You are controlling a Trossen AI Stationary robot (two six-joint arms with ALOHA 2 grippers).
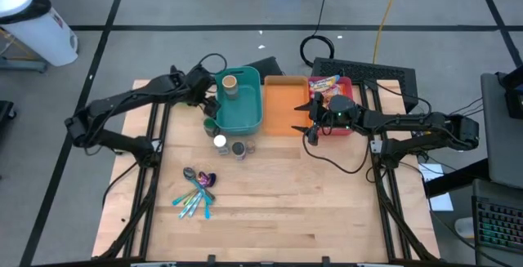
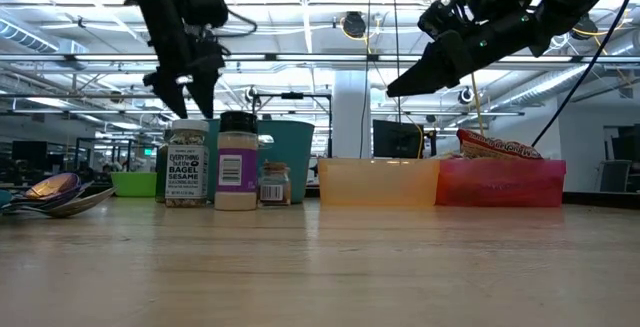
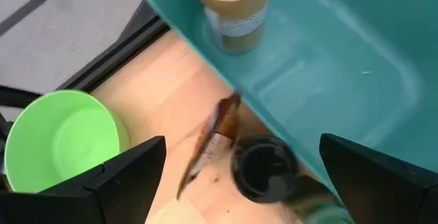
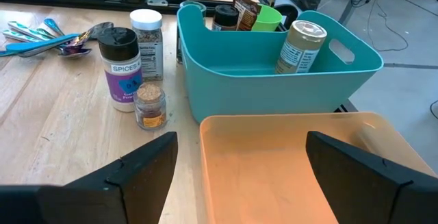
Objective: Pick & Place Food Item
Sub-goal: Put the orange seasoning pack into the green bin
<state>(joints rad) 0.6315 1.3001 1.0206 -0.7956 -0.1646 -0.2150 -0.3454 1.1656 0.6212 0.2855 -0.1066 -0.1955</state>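
Item: food packet (image 1: 325, 82), lying in red bin (image 1: 346, 82). Right pincer (image 1: 310, 116): wide open, empty, over orange bin (image 1: 285, 106). Left pincer (image 1: 209, 104): open, empty. Advice: centre above packet, descend squarely.

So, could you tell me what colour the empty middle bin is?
Orange bin; right wrist view shows it best.

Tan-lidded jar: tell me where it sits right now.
The tan-lidded jar stands alone inside the teal bin, at its far end in the high view, left of the orange bin.
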